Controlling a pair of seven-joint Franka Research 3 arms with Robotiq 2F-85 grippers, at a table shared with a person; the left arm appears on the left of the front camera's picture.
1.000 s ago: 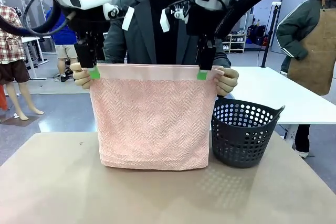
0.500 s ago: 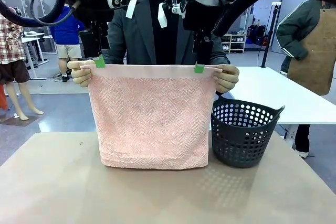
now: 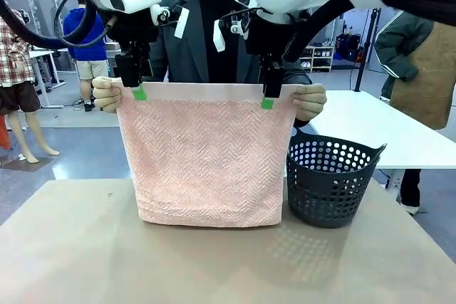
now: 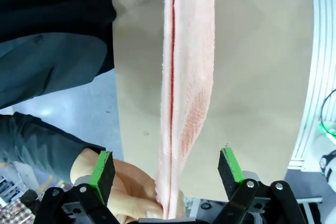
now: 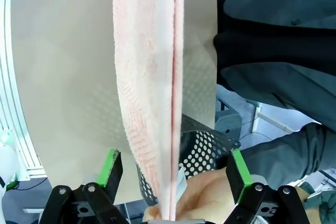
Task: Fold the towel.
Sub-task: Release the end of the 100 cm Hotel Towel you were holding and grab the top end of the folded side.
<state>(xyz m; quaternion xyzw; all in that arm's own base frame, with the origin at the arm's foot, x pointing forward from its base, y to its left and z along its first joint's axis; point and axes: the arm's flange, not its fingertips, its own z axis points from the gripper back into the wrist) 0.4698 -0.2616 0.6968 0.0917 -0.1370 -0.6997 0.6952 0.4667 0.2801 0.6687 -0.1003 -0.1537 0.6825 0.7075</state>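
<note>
The pale pink towel (image 3: 206, 154) hangs doubled in front of the person, whose hands (image 3: 105, 95) pinch its two top corners; its bottom edge reaches the tabletop. My left gripper (image 3: 139, 92) stands open at the top band near the left corner. In the left wrist view its green-padded fingers (image 4: 102, 166) straddle the towel's edge (image 4: 184, 77) without touching it. My right gripper (image 3: 267, 101) is open at the top band near the right corner. Its fingers (image 5: 111, 166) stand apart on either side of the towel (image 5: 149, 77).
A dark perforated basket (image 3: 331, 179) stands on the tan table (image 3: 228, 261) just right of the towel, also seen below the right gripper (image 5: 205, 150). A white table (image 3: 385, 126) and another person stand at the far right.
Both grippers lifted off the towel's top edge, slid slightly inward and came back down around it. The person raised the towel a little.
</note>
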